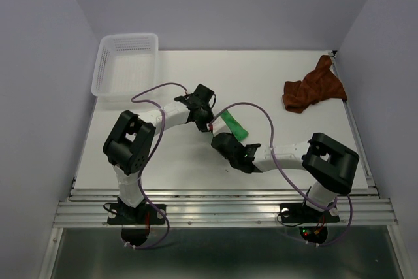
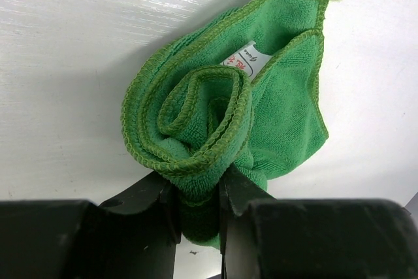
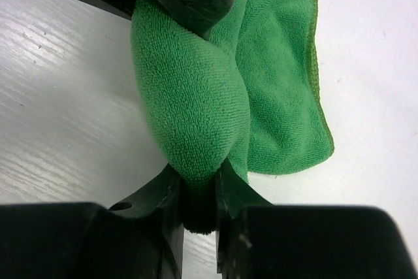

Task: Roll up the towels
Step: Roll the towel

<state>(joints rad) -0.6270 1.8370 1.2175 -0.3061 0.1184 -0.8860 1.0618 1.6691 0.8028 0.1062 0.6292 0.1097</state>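
Observation:
A green towel [image 1: 233, 125] lies mid-table between my two grippers, partly rolled. In the left wrist view its coiled end [image 2: 196, 122] with a white label faces the camera, and my left gripper [image 2: 198, 207] is shut on that end. In the right wrist view the rolled part [image 3: 192, 96] bulges out of my right gripper [image 3: 198, 204], which is shut on the other end; a loose flap [image 3: 284, 83] lies flat to the right. From above, my left gripper [image 1: 208, 121] and my right gripper [image 1: 222, 140] sit close together. A brown towel [image 1: 312, 87] lies crumpled at the far right.
A white plastic basket [image 1: 126, 65] stands at the table's far left corner. The side walls close in on the left and right. The table's near edge has a metal rail [image 1: 222, 208].

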